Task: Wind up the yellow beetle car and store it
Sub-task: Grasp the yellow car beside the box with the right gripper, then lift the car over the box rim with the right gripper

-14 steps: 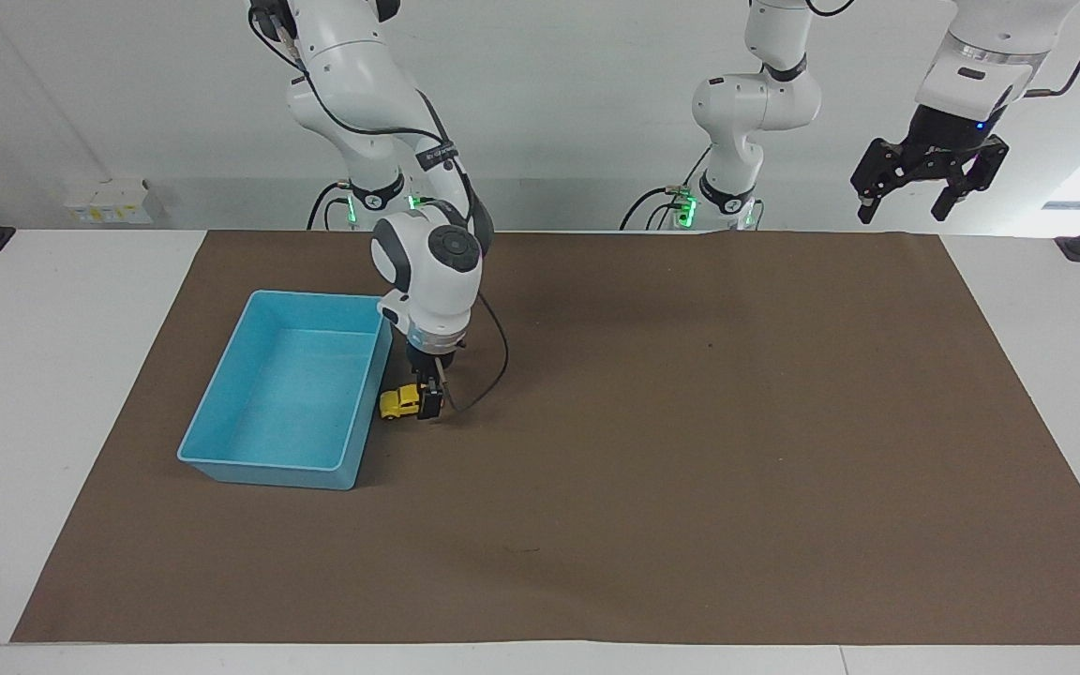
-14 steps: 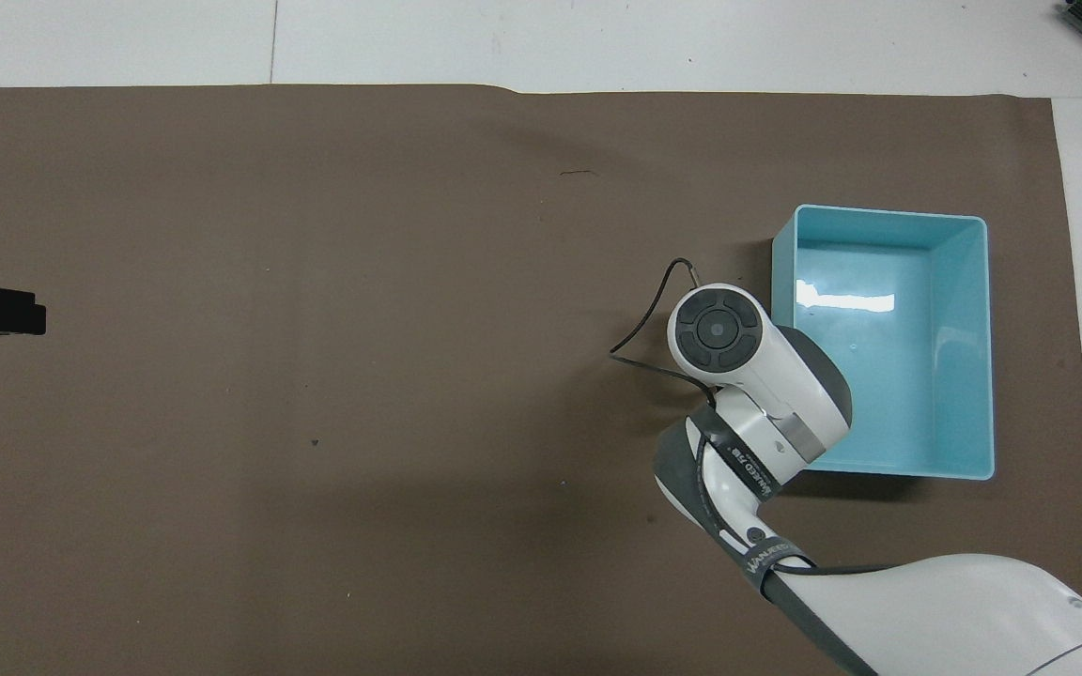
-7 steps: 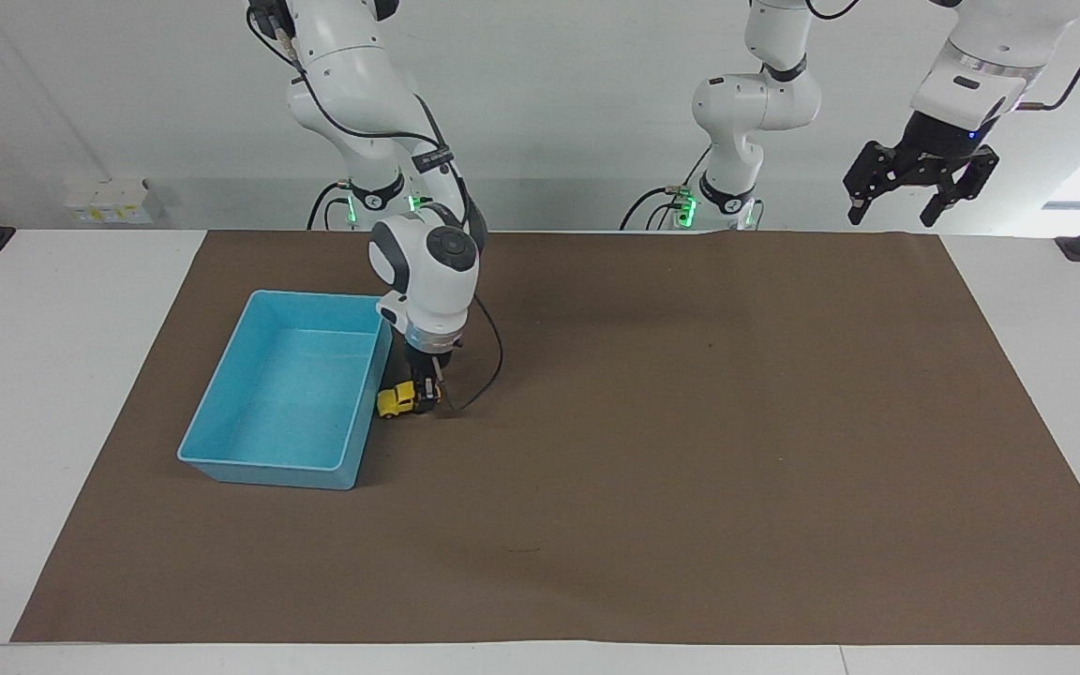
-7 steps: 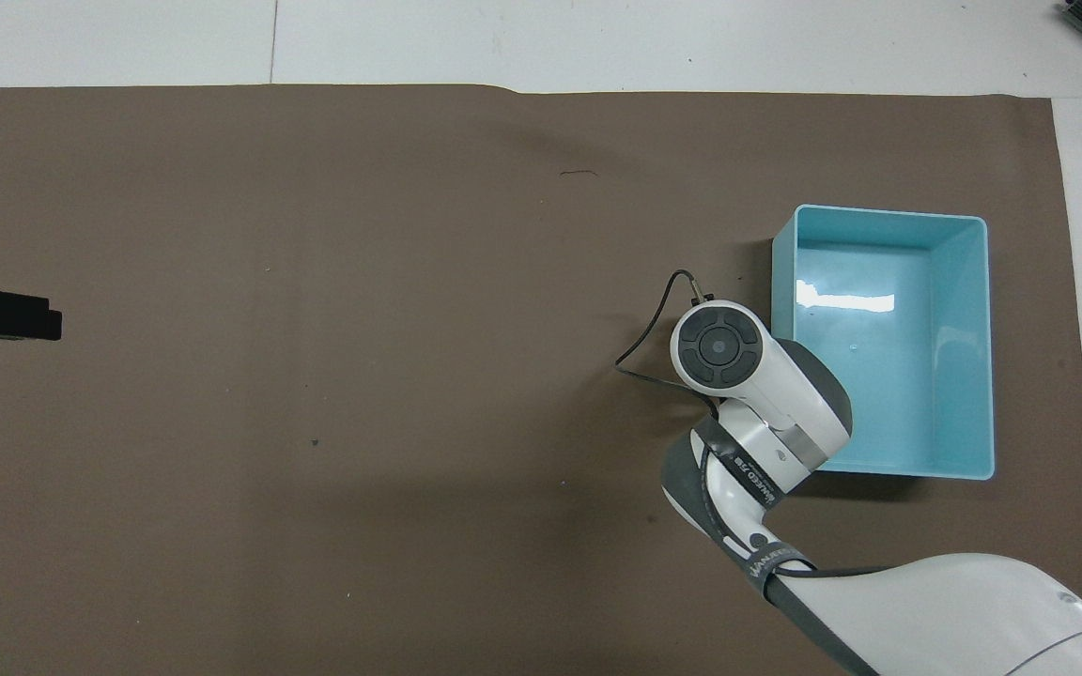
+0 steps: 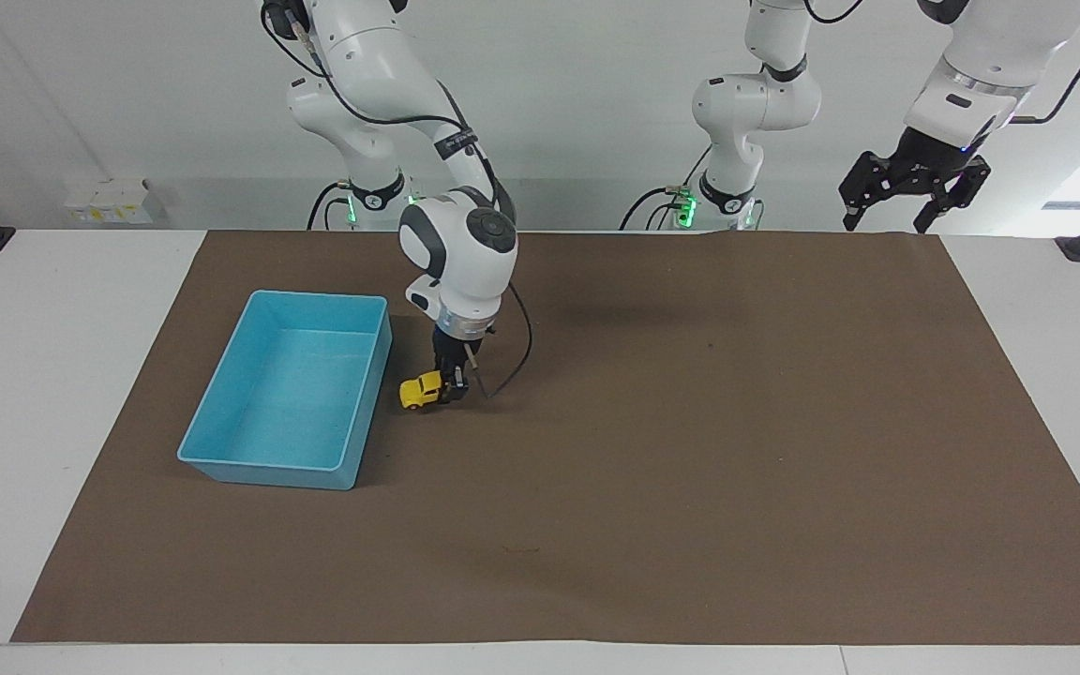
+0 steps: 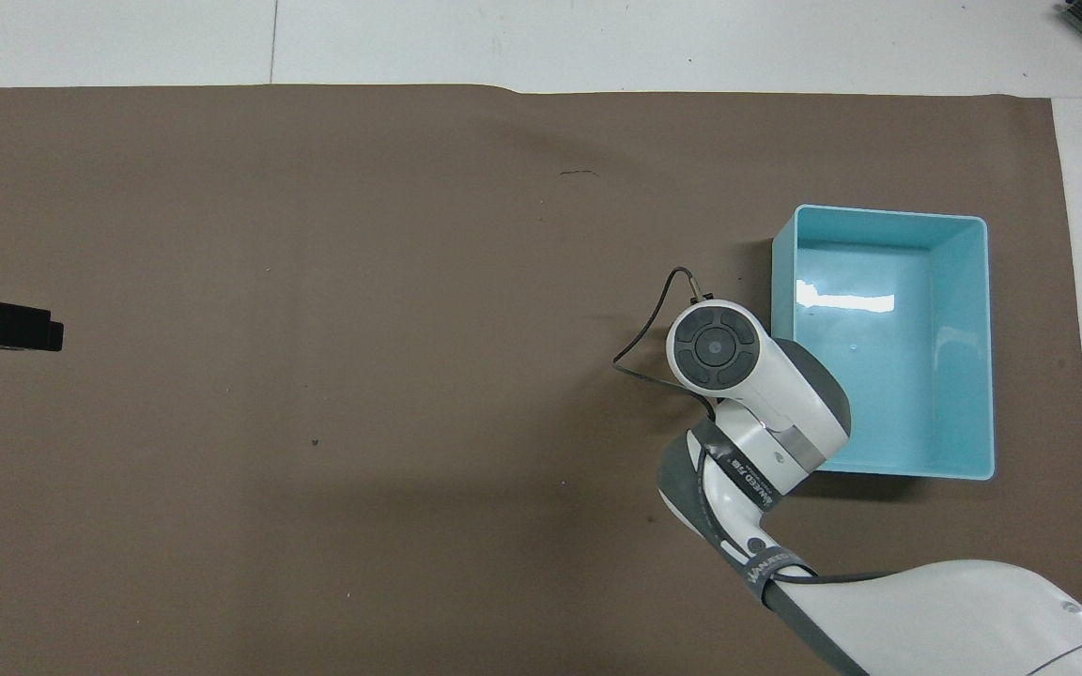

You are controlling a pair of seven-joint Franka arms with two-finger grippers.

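yellow beetle car (image 5: 422,390) beside bin (image 5: 221,457)

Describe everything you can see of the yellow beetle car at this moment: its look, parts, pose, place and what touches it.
The yellow beetle car is a tiny, bright-yellow toy with a rounded body, dark windows and small black wheels; it looks like plastic or painted metal. It sits low at the brown mat, beside the light-blue bin and outside it, on the bin's side toward the left arm's end. The right gripper is shut on its end away from the bin. In the overhead view the right arm hides it completely.
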